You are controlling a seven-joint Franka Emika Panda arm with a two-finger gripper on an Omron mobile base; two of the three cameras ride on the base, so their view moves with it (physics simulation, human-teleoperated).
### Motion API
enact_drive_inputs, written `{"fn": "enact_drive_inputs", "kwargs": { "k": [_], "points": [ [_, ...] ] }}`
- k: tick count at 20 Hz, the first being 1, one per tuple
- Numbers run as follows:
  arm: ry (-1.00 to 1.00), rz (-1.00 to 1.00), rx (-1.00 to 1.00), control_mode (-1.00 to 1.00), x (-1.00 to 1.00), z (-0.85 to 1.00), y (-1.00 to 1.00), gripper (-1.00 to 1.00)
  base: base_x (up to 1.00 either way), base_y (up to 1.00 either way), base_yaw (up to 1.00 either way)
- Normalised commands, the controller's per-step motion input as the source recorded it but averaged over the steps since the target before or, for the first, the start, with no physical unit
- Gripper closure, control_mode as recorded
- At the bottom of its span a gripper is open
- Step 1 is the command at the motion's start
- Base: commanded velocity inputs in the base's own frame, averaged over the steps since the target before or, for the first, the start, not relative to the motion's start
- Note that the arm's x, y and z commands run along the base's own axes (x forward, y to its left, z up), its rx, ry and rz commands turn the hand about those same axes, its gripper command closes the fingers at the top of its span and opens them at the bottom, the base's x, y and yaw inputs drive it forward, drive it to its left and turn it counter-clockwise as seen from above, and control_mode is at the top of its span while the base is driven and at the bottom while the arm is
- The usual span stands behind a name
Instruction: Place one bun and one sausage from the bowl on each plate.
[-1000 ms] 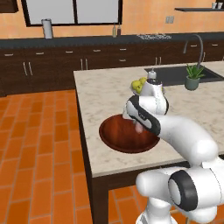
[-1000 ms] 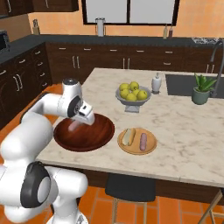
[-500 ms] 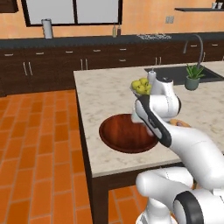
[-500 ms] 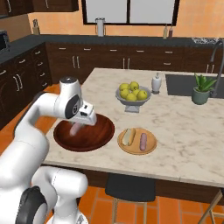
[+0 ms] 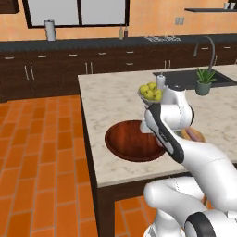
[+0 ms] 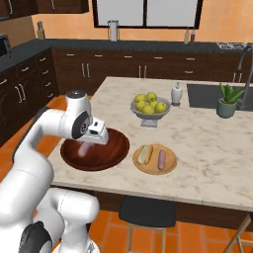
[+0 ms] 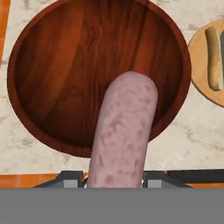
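The marble counter (image 6: pixel 207 148) carries the dark wooden bowl (image 6: pixel 111 153) near its front edge, with the orange-tan plate (image 6: pixel 170 165) just beside it. That plate holds a bun (image 6: pixel 144 154) and a sausage (image 6: pixel 161 158) side by side. The jaws are closed on a second, pinkish sausage (image 7: pixel 124 131), held above the bowl's bare inside. A grey fruit bowl (image 6: pixel 149 107) stands behind.

In your hand view the gripper body hides the sausage's lower end — the end effector's fingertips you can see on either side of the sausage. The orange-tan plate (image 7: pixel 202 61) is cut by the right edge. In the left base view, the arm covers most of that plate (image 5: pixel 194 135).
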Motion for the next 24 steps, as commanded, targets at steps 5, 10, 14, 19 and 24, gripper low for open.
{"fn": "enact_drive_inputs", "kwargs": {
  "k": [5,10,14,19,24],
  "points": [
    [0.0,0.0,0.0,1.0,0.0,0.0,0.0,1.0,-0.95,-0.86,0.0],
    [0.0,0.0,0.0,1.0,0.0,0.0,0.0,1.0,-0.12,-1.0,-0.06],
    [0.0,0.0,0.0,1.0,0.0,0.0,0.0,1.0,0.0,-1.0,-0.02],
    [0.0,0.0,0.0,1.0,0.0,0.0,0.0,1.0,0.03,-1.0,0.0],
    [0.0,0.0,0.0,1.0,0.0,0.0,0.0,1.0,0.02,-1.0,0.0]
  ]
}}
